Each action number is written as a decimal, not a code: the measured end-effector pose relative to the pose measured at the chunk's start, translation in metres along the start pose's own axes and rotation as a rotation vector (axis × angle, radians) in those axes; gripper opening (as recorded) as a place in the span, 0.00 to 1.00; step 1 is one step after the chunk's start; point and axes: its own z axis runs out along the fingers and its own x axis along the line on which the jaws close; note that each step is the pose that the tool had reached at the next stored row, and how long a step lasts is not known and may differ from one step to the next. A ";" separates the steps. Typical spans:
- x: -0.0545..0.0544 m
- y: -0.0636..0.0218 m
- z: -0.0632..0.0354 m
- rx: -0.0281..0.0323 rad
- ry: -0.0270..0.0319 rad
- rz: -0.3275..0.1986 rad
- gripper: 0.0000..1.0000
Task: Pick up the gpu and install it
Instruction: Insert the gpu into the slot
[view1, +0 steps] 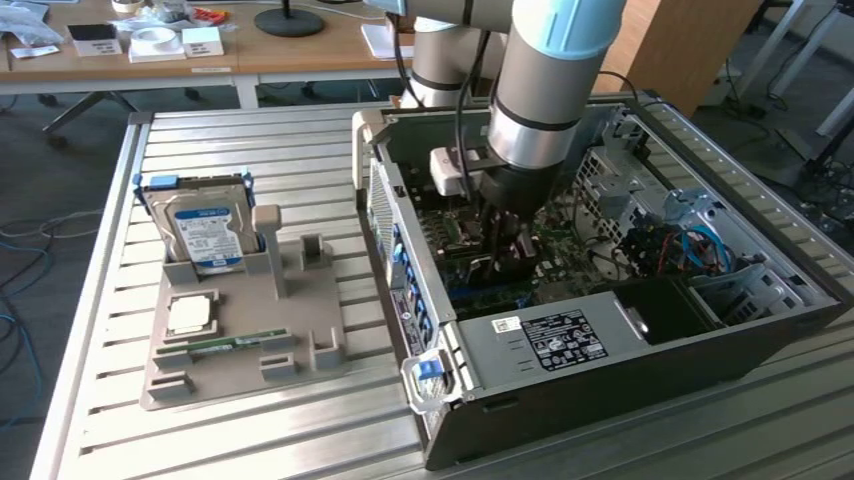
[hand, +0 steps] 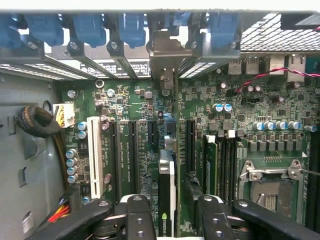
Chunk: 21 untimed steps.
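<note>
GPU (hand: 166, 192) seated edge-on in a motherboard (hand: 145, 150) slot
Jaws of the gripper (hand: 167, 212) are spread astride the card; installation is judged nearly complete

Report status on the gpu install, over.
Gripper open, inside the computer case. Gpu standing edge-on in a motherboard slot, between the fingers, bracket at the rear opening. Nothing in the way.

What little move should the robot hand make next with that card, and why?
Probably lift straight up, slowly. The gpu stands on edge among the motherboard's slots, its metal bracket up at the case's back wall. The gripper sits over it with jaws wide on either side, so it seems released. Rising straight should avoid bumping the card or nearby parts.
</note>
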 end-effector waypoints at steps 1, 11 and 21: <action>0.000 -0.0001 -0.0019 0.0001 -0.0001 0.000 0.40; 0.000 -0.0002 -0.0060 0.0000 -0.0001 0.000 0.40; 0.000 -0.0002 -0.0046 0.0001 -0.0002 0.000 0.40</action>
